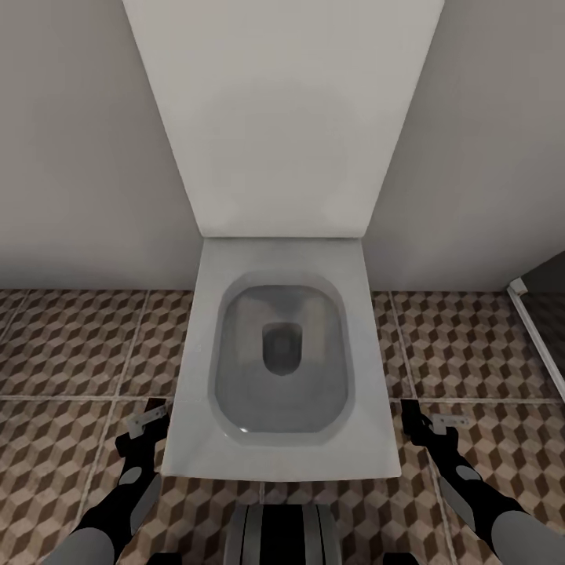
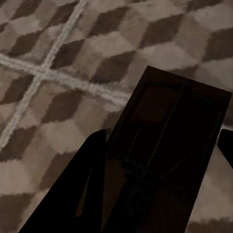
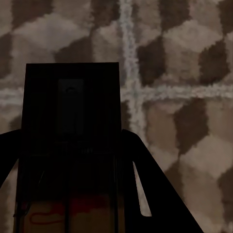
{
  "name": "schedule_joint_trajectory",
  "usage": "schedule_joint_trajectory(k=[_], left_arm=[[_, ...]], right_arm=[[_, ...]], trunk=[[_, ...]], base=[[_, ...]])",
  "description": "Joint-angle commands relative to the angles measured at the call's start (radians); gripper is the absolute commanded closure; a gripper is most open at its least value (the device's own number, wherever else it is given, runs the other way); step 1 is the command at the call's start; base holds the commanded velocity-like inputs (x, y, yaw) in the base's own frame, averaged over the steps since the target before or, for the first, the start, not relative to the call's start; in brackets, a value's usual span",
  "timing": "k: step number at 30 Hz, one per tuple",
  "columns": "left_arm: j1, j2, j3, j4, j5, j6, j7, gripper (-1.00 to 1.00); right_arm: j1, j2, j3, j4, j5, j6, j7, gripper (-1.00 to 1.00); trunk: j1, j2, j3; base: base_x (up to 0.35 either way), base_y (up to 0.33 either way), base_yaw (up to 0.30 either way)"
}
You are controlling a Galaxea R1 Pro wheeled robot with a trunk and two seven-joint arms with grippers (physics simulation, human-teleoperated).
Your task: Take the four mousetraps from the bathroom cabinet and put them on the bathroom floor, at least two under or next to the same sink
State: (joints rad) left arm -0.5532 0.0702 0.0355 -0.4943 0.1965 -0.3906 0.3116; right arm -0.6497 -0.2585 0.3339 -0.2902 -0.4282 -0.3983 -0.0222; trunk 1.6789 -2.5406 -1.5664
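Note:
My left gripper (image 1: 143, 430) hangs low over the cube-patterned bathroom floor (image 1: 71, 345), left of a toilet, shut on a flat wooden mousetrap (image 1: 147, 417). In the left wrist view this mousetrap (image 2: 170, 126) lies dark between the fingers (image 2: 82, 184), above the tiles (image 2: 58, 58). To the right of the toilet, my right gripper (image 1: 421, 426) is shut on a second mousetrap (image 1: 446, 421). The right wrist view shows that mousetrap (image 3: 73, 92) clamped between two dark fingers (image 3: 145, 184) over the floor (image 3: 184, 73). The cabinet and the other mousetraps are out of view.
A white toilet (image 1: 196, 369) with its lid (image 1: 282, 110) raised stands straight ahead against the grey wall (image 1: 71, 141), between my two arms. The white frame of a shower enclosure (image 1: 540, 329) runs along the floor at the right.

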Motion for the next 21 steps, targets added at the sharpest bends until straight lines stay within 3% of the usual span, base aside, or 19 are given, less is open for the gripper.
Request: schedule_joint_trajectory(k=[1, 14, 21], left_arm=[[0.000, 0.000, -0.002, 0.000, 0.006, -0.004, 0.001, 1.00], [0.000, -0.001, -0.002, 0.000, 0.006, -0.004, 0.001, 1.00], [0.000, -0.002, -0.003, 0.000, 0.006, -0.004, 0.001, 1.00]], right_arm=[[-0.001, -0.001, 0.008, 0.000, -0.012, -0.004, 0.001, 1.00], [-0.001, -0.001, 0.008, 0.000, -0.012, -0.004, 0.001, 1.00], [-0.001, -0.001, 0.008, 0.000, -0.012, -0.004, 0.001, 1.00]], trunk=[[0.000, 0.000, -0.001], [0.000, 0.000, -0.001], [0.002, -0.001, -0.016]], base=[[0.000, 0.000, 0.000], [0.000, 0.000, 0.000], [0.000, 0.000, 0.000]])
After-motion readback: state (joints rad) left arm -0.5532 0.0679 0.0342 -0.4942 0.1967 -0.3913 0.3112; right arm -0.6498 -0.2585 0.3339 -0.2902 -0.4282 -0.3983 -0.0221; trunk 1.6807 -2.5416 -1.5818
